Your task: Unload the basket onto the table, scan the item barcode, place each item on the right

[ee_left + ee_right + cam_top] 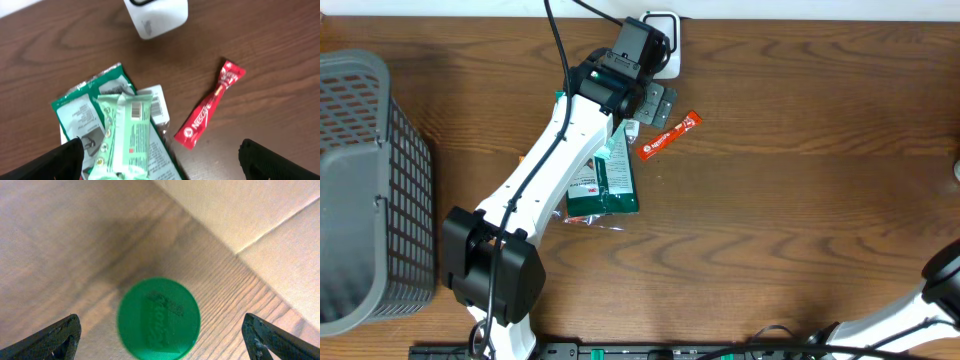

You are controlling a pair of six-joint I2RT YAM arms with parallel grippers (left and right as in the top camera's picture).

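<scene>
My left gripper (162,160) hangs wide over green packets (125,135).
Right gripper (162,340) wide above green lid (159,318); beige box rightward.

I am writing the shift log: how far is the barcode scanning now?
Nothing looks scanned yet. The left hand hangs open over the green packets, holding nothing. To do: grasp one, show its barcode to the white scanner. The red sachet lies beside them, untouched.
</scene>
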